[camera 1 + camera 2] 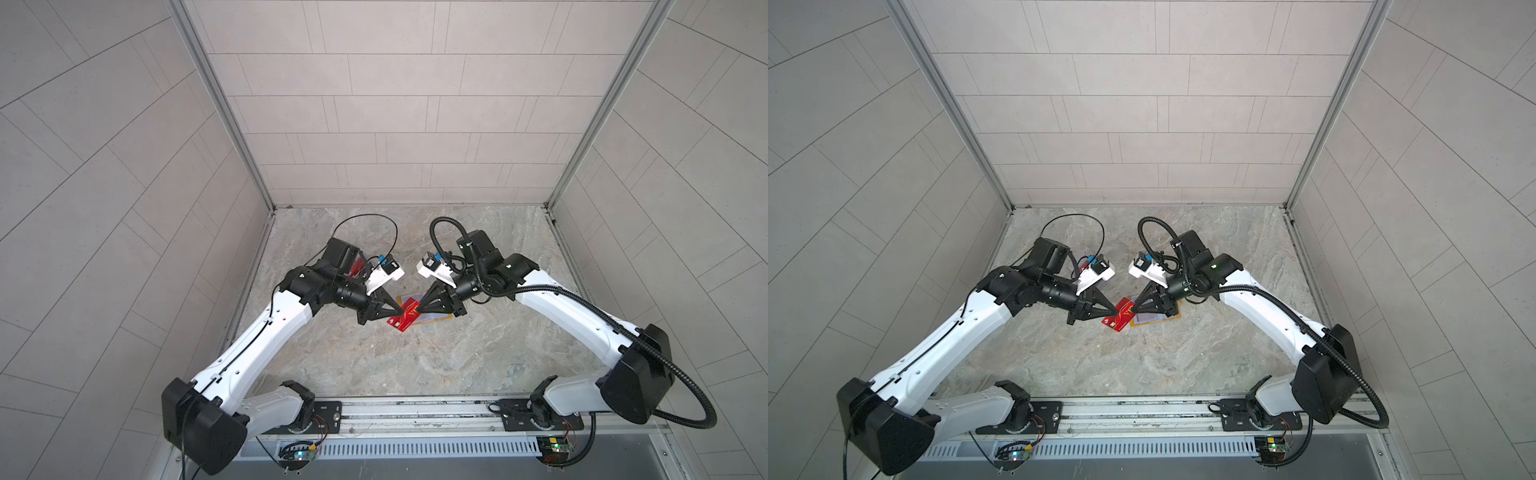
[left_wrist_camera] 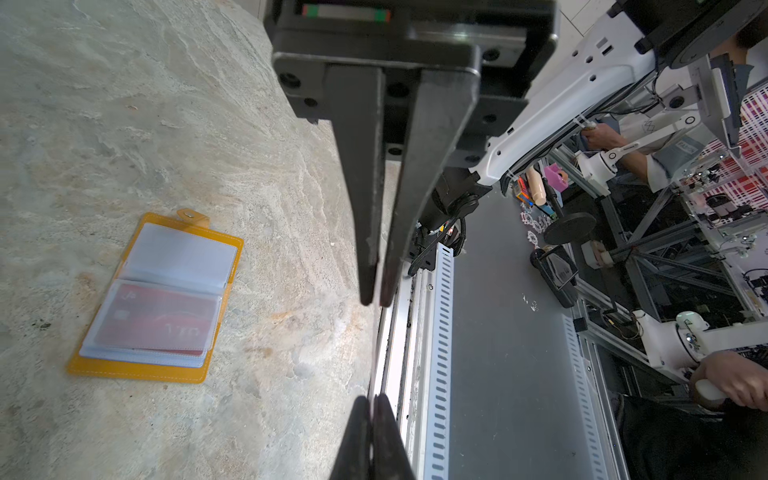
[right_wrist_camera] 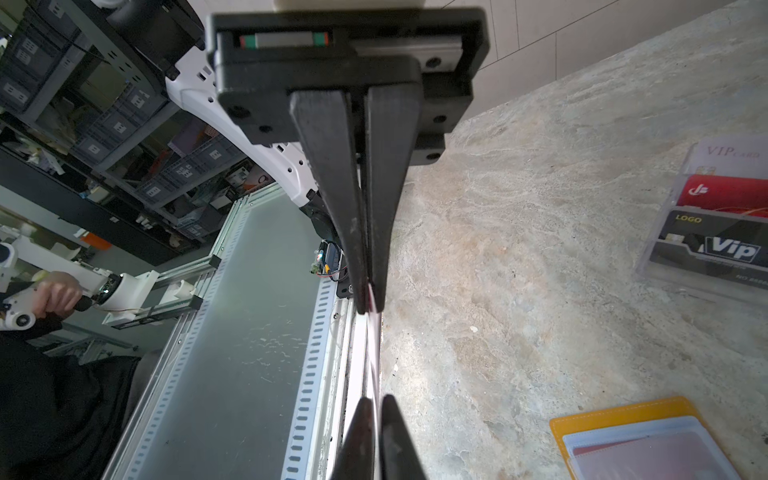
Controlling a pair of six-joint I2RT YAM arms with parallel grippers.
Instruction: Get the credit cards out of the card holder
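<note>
Covering part of card holder (image 1: 436, 318), red card (image 1: 405, 319), left tool (image 1: 401, 312) clamped

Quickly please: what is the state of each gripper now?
Left gripper: closed on the red card.
Right gripper: jaws nearly together around that card; grip cannot be told.

Found the centre blocked by left gripper (image 1: 400, 312) and right gripper (image 1: 418, 310), set tip to tip, fingers of both closed on a red credit card (image 1: 405, 321) held over the left end of the open card holder (image 1: 441, 319). Found the holder partly covered from above by the right gripper. Noted a clear box (image 3: 715, 224) of cards under the left wrist. Recorded bare tabletop (image 1: 374, 365), passable, between grippers and arm bases, also toward the rear and right. Observed walls (image 1: 374, 104) enclosing three sides.
</note>
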